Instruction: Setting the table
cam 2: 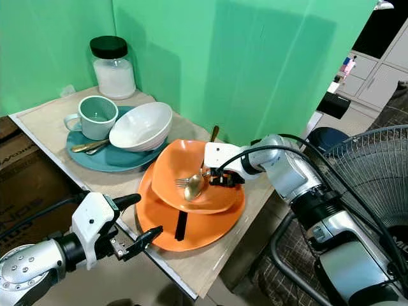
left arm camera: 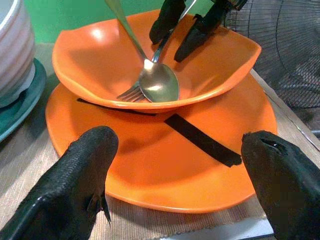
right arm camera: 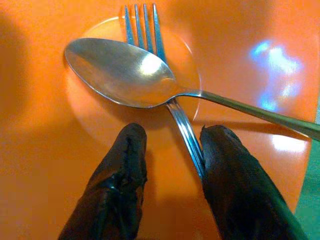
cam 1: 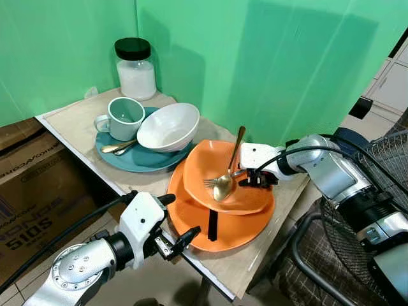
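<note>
We are reaching our right gripper (right arm camera: 170, 150) down into the shallow orange bowl (cam 1: 255, 197), which is sitting on top of the wide orange plate (cam 1: 239, 233) at the near corner of the pale wooden table (cam 1: 70, 124). Its two black fingers (right arm camera: 117, 180) are standing slightly apart, straddling the handle of the silver fork (right arm camera: 182, 130) that is lying in the bowl; one finger is lying against the handle, and we cannot tell whether they are gripping it. A gold-toned spoon (cam 1: 224, 185) is lying across the fork's tines, its handle leaning up against the bowl's far rim. We are holding our left gripper (cam 1: 172, 223) spread wide open at the table's near edge, just in front of the orange plate, where a black strip (left arm camera: 202, 140) is lying on the plate's surface. Further back, a round teal plate (cam 1: 150, 159) is carrying a pale green mug (cam 1: 124, 118), a white ceramic bowl (cam 1: 169, 126) and more gold cutlery (cam 1: 118, 147). Behind them, a glass jar with a black lid (cam 1: 134, 68) is standing against the green backdrop (cam 1: 287, 57).
</note>
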Controlling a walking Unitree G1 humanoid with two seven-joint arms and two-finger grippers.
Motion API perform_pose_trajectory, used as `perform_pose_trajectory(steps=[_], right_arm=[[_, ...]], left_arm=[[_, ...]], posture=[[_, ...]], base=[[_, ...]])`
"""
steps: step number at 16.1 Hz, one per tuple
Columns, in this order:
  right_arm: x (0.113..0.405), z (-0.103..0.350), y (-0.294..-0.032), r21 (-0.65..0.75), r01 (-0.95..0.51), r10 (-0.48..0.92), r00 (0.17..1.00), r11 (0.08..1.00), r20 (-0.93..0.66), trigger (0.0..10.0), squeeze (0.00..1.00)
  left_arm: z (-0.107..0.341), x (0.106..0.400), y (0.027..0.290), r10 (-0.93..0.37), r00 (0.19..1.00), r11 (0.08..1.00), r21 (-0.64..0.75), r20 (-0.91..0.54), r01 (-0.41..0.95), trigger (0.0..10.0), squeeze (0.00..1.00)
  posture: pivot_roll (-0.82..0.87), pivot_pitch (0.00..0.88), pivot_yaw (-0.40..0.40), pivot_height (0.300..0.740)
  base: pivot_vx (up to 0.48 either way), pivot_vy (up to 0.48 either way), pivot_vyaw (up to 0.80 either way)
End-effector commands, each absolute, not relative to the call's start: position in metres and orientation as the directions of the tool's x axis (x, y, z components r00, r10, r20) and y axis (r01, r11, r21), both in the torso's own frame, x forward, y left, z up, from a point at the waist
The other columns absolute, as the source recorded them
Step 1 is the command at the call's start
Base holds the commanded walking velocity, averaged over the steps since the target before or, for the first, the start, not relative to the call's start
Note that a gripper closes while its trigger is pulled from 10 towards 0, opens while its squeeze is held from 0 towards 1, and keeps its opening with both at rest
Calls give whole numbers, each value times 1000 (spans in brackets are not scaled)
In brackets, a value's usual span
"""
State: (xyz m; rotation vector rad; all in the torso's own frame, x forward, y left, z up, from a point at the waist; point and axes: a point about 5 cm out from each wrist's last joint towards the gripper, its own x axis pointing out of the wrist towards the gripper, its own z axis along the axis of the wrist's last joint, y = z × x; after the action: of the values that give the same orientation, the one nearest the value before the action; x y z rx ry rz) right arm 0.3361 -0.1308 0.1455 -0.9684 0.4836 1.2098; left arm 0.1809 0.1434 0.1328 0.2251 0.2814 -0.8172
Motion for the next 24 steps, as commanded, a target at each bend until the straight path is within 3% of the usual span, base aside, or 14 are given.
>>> perform_pose_trajectory(steps=[1, 11, 13, 14, 15, 16, 17, 18, 24], right_arm=[[336, 147, -132, -368, -929, 548, 323, 30, -771, 0, 0], [336, 147, -130, -375, -927, 541, 320, 8, -778, 0, 0], [336, 150, -131, -378, -926, 548, 312, -9, -777, 3333, 0], [335, 152, -131, -376, -927, 558, 305, -12, -772, 10000, 0], [335, 155, -130, -368, -930, 575, 299, -6, -762, 10000, 0], [334, 156, -130, -370, -929, 580, 296, -9, -758, 10000, 392], [335, 159, -130, -378, -926, 588, 301, -8, -750, 10000, 537], [333, 159, -130, -375, -926, 586, 285, -34, -758, 10000, 992], [331, 161, -131, -337, -941, 595, 246, -45, -766, 10000, 1000]], left_arm=[[133, 181, 142, -682, 651, 660, 101, -333, 744, 10000, 0], [131, 180, 142, -678, 653, 658, 117, -336, 744, 10000, 0], [131, 181, 143, -679, 653, 657, 120, -336, 744, 10000, 0], [131, 181, 143, -678, 654, 656, 123, -336, 744, 10000, 0], [132, 182, 143, -678, 655, 656, 127, -334, 744, 10000, 0], [132, 182, 143, -678, 655, 656, 128, -334, 744, 10000, 0], [132, 182, 143, -678, 654, 654, 131, -334, 745, 10000, 0], [131, 183, 143, -679, 654, 653, 132, -334, 746, 10000, 0], [131, 184, 140, -682, 654, 653, 130, -327, 746, 10000, 0]], posture=[[123, 0, -87, 740], [125, 0, -97, 740], [125, 0, -98, 740], [125, 0, -98, 740], [125, 0, -97, 740], [124, 0, -97, 740], [123, 0, -97, 740], [119, 0, -96, 740], [114, 0, -105, 740]], base=[[0, 0, 0], [0, 0, 0], [0, 0, 0], [0, 0, 0], [0, 0, 0], [0, 0, 0], [0, 0, 0], [0, 0, 0], [0, 0, 0]])
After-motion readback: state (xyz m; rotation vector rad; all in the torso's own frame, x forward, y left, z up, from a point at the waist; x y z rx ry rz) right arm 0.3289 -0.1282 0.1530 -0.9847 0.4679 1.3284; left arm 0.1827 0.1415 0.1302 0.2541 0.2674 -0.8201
